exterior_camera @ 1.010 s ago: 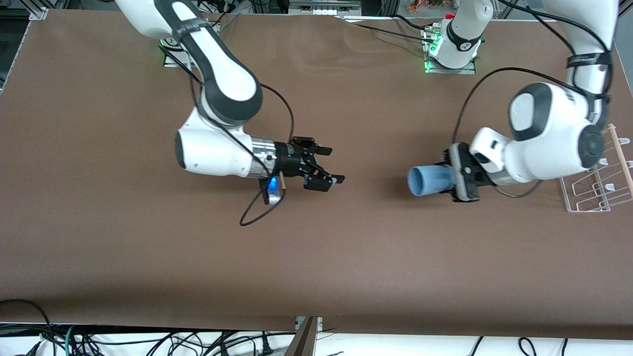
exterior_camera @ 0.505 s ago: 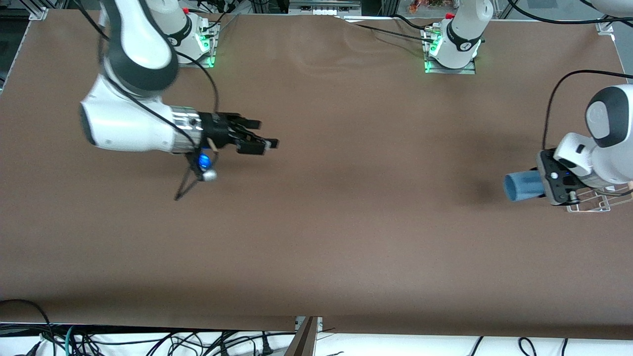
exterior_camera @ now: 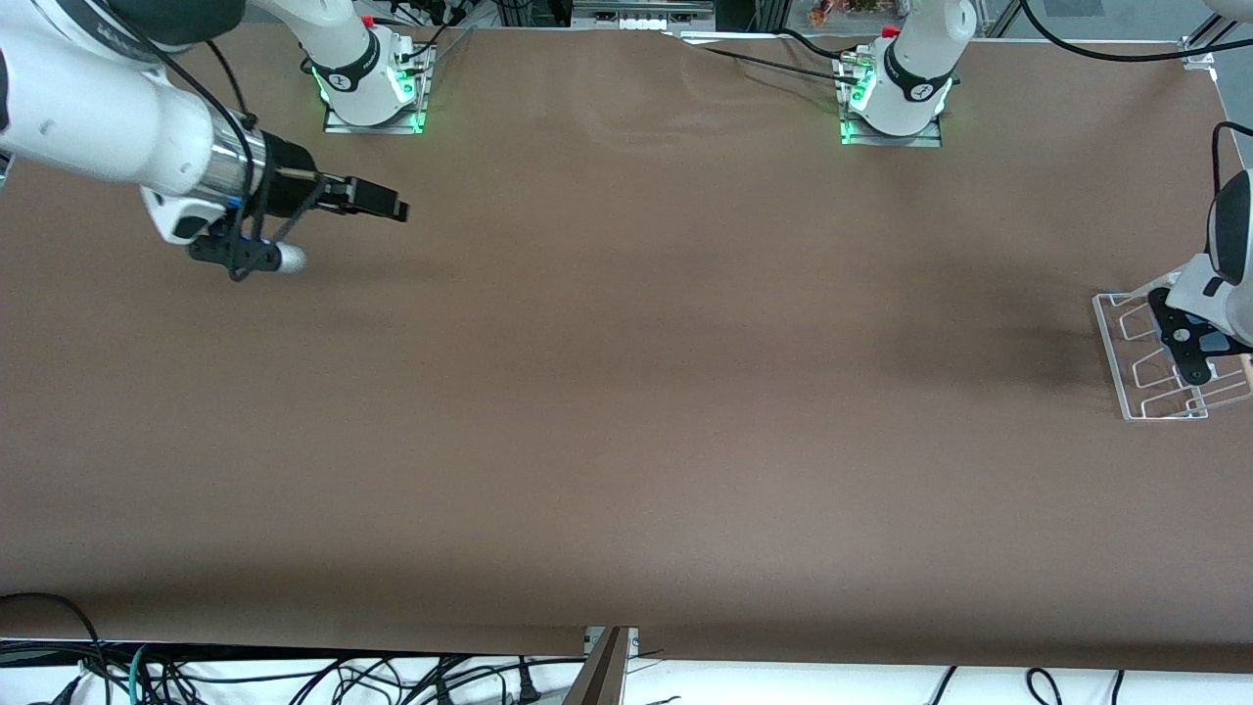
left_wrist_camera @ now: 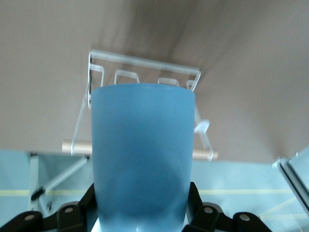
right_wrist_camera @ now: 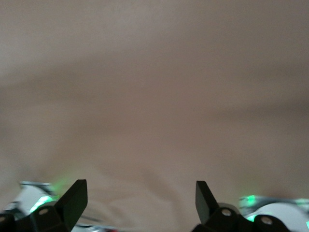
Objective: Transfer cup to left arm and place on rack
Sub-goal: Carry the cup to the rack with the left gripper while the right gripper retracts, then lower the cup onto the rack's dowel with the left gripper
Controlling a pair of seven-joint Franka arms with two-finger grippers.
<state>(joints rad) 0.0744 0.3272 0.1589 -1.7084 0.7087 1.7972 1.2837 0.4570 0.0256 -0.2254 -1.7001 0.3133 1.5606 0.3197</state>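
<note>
The light-blue cup [left_wrist_camera: 142, 154] is gripped near its base between the black fingers [left_wrist_camera: 82, 205] of my left gripper [left_wrist_camera: 141, 195]. Its open rim points at the rack [left_wrist_camera: 145, 60]. The rack's wooden rod [left_wrist_camera: 77, 144] shows beside the cup. In the front view my left gripper [exterior_camera: 1189, 348] is over the rack [exterior_camera: 1136, 377] at the left arm's end of the table, and the gripper hides the cup there. My right gripper [exterior_camera: 377, 201] is open and empty above the table near the right arm's base; its jaws stand wide apart in the right wrist view [right_wrist_camera: 139, 188].
The two arm bases with green lights [exterior_camera: 372, 88] [exterior_camera: 891, 98] stand along the table's edge farthest from the front camera. Cables [exterior_camera: 294, 681] hang below the nearest edge. The rack sits close to the table's end edge [exterior_camera: 1235, 157].
My left arm has carried the cup from mid-table to over the rack. My right arm has drawn back toward its own end of the table, gripper still open.
</note>
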